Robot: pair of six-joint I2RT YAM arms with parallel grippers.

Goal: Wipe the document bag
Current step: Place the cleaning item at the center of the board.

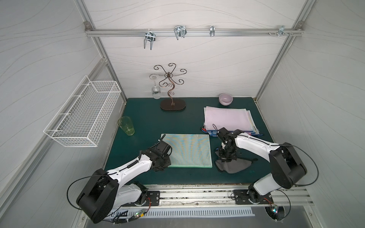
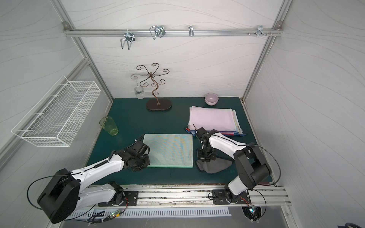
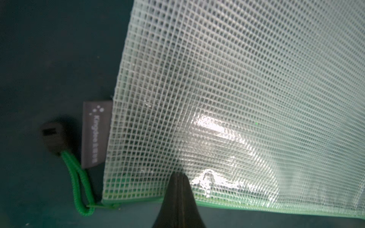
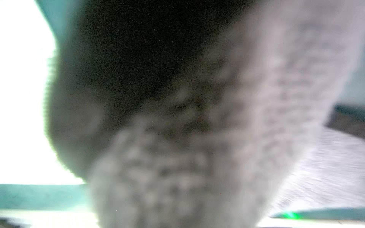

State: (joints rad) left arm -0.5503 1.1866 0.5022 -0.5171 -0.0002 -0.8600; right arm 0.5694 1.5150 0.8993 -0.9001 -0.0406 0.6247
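Cloth clamped in right gripper, bunched on the mat, not yet on the document bag, which lies flat just beside that gripper; left gripper, jaws together, pins the corner under it. Wiping seemingly not begun; whole surface left.

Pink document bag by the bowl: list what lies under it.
Under the pink document bag lie stacked bags; only their blue, red and yellow edges peek out. Their number and contents are covered.
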